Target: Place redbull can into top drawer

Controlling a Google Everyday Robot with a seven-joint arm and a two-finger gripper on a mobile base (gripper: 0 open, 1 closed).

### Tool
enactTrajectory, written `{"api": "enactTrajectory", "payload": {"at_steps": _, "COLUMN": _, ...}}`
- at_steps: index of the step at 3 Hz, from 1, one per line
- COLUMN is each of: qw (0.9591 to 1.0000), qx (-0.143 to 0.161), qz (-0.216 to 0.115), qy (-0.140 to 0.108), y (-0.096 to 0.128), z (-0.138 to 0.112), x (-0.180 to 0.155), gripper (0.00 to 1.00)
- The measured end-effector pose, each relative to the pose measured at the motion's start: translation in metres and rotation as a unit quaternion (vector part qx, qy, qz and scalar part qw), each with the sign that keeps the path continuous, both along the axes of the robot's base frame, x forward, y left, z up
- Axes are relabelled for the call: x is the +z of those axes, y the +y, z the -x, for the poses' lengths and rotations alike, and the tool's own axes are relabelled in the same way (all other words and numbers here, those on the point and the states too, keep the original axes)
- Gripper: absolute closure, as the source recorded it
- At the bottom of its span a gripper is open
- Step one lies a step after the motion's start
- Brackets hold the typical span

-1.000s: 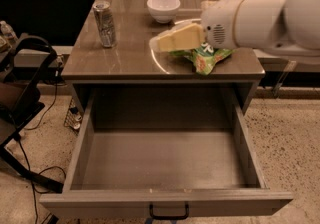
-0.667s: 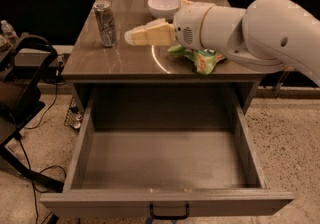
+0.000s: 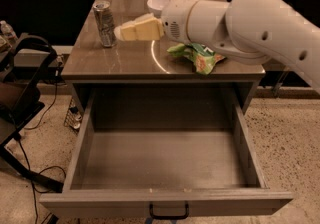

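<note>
Can (image 3: 104, 24): upright on the left part of the bench (image 3: 125, 63), outside the drawer.
Pincer (image 3: 120, 32): above the bench, pointing left, its tip just beside the can's right side; cannot tell whether they touch.
Pincer state: apart.
Arm (image 3: 250, 23): white, reaching in from the right.
Drawer (image 3: 165, 199): pulled out below the bench, black handle (image 3: 169, 213) facing front.
Bowl (image 3: 156, 3): white, at the back, partly hidden by the arm.
Bag (image 3: 199, 57): green, crumpled, under the arm.

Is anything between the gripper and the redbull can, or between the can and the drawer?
Nothing visible. The gripper is beside the redbull can with no visible gap between them, and the top drawer stands open below. The green bag lies under the arm, off that path.
</note>
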State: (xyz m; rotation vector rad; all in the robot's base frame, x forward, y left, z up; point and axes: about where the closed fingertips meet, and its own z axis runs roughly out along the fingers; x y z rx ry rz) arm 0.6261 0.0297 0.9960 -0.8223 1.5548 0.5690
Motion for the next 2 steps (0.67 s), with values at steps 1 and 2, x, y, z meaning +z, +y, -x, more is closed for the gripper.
{"api": "enactTrajectory", "payload": {"at_steps": 1, "qw": 0.9996, "qx": -0.003, "qz": -0.017, "qy": -0.02, "y": 0.035, "z": -0.039, "x": -0.002, "gripper": 0.0}}
{"api": "enactTrajectory", "payload": {"at_steps": 2, "qw": 0.9989, "qx": -0.014, "qz": -0.034, "qy": -0.03, "y": 0.076, "z": -0.089, "x": -0.017, "gripper": 0.0}}
